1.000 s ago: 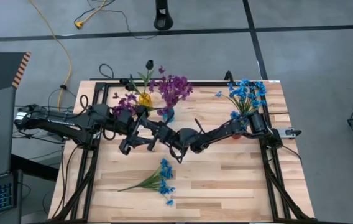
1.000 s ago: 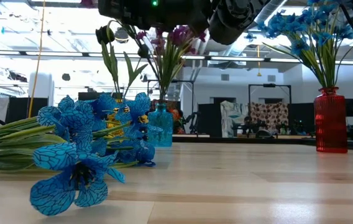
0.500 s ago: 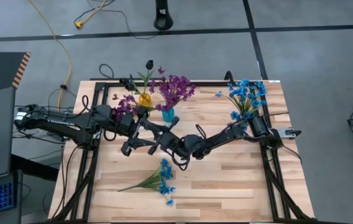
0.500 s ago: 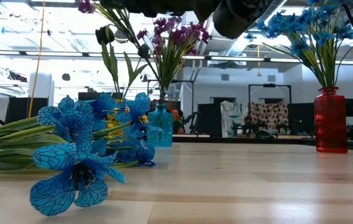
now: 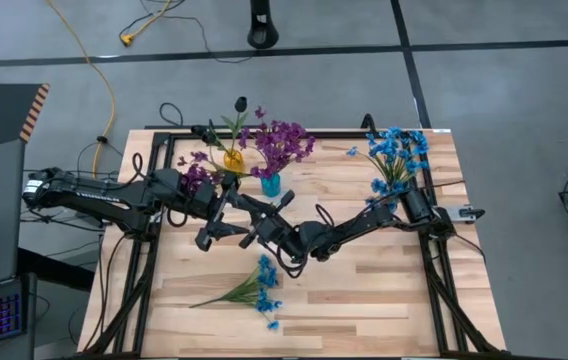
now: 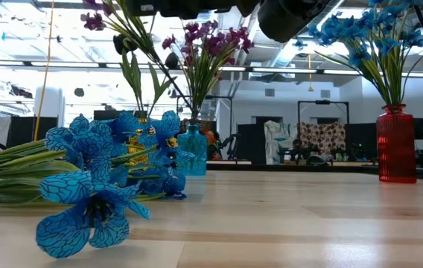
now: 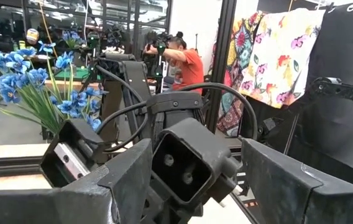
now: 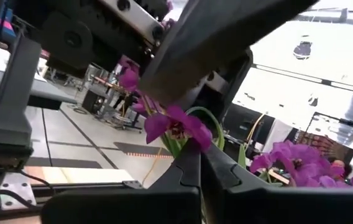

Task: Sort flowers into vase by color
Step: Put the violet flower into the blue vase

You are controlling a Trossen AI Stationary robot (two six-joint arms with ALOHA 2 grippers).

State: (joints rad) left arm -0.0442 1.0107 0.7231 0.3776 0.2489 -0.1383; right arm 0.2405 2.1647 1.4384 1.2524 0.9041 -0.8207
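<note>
From above I see the table (image 5: 384,290) with both arms meeting near its centre. The right claw (image 5: 264,237) is closed on a purple sprig (image 8: 175,126). The left claw (image 5: 226,230), fingers spread and empty, hovers beside it. Blue flowers (image 5: 262,285) lie at six o'clock; the blue vase (image 5: 270,184) stands at twelve.

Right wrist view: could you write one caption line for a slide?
Shut right gripper holding a purple flower sprig by its stem, beside more purple blossoms.
</note>
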